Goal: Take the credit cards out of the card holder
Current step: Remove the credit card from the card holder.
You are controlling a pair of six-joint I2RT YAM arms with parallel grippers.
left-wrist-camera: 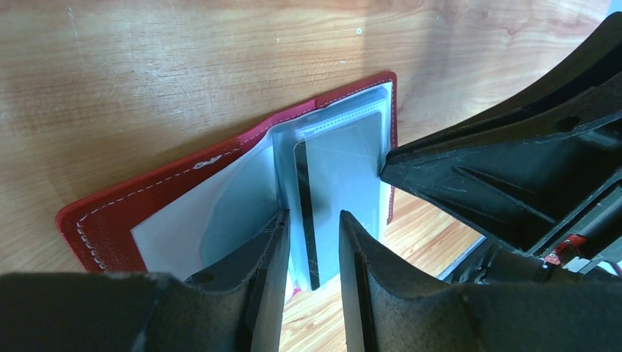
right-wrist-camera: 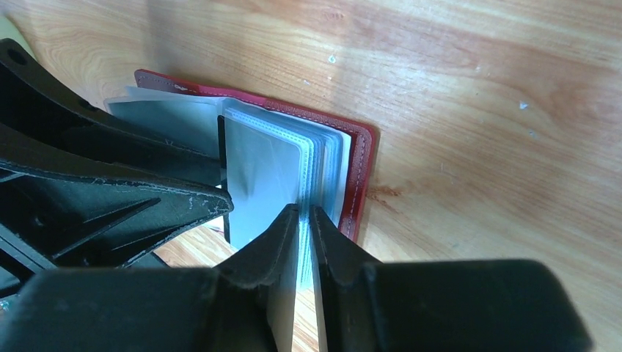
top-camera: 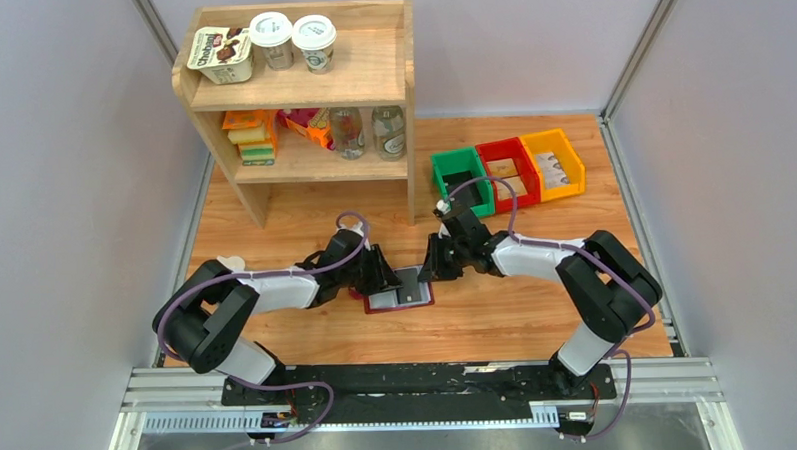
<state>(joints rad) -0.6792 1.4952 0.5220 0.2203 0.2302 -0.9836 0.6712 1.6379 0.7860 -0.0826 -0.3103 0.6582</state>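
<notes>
The card holder [top-camera: 401,293] is lying open on the table [top-camera: 498,322], nearer than the wooden shelf [top-camera: 300,88] and between the 2 grippers. Its maroon cover is flat and its plastic sleeves [right-wrist-camera: 323,154] are fanning upward.

The right gripper [right-wrist-camera: 304,214], reaching in from the right, is pinching a bundle of sleeve edges between jaws that are almost pressed together, holding those pages upright. The left gripper [left-wrist-camera: 312,216] is sitting with its jaws spread, straddling the near edge of 1 dark credit card [left-wrist-camera: 302,176] that is standing out from the sleeves. Neither pad seems to be clamping it yet.

The step in hand looks like seizing this card and drawing it out. To do that well, the left jaws should be closing on the card alone, not on the clear film touching the left pad. The pull should be running straight across the card's width, slowly, while the right gripper is anchoring the sleeves so the holder is not lifting with it. The 2 grippers are very near each other, so the withdrawal needs a path away from the right fingers. Whether more cards are inside cannot be told.
</notes>
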